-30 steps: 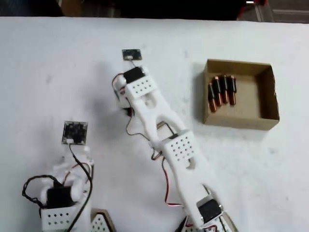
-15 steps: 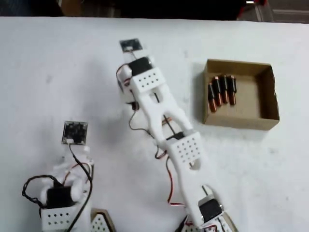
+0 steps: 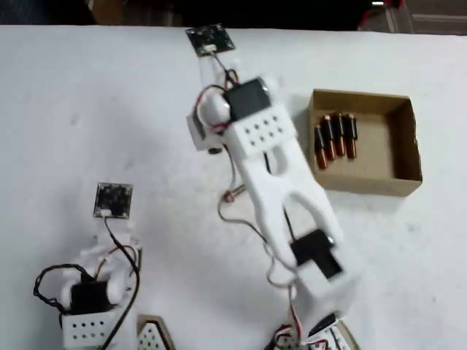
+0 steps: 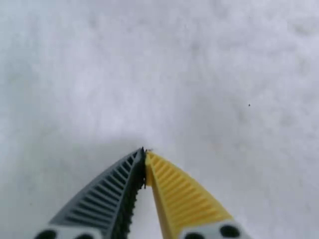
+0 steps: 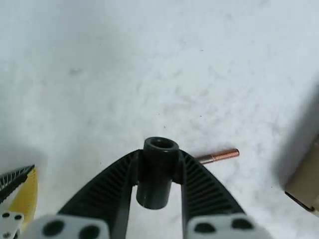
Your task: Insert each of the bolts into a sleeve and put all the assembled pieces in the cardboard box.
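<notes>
The right wrist view gives us the right gripper (image 5: 159, 154), its black fingers (image 5: 114, 184) pinching a black sleeve (image 5: 158, 179) held upright. A copper bolt (image 5: 218, 156) lies on the white table (image 5: 99, 59) just beside it, its near end hidden behind a finger. From the high view we get the cardboard box (image 3: 363, 184) at the table's right, with four assembled pieces (image 3: 335, 138) lying side by side in its left half. There the right arm (image 3: 281, 189) stretches diagonally toward the far edge, and the left arm (image 3: 95, 292) sits folded at the near left. In the left wrist view we find the left gripper (image 4: 145, 152) with its grey and yellow fingers pressed together above the table.
</notes>
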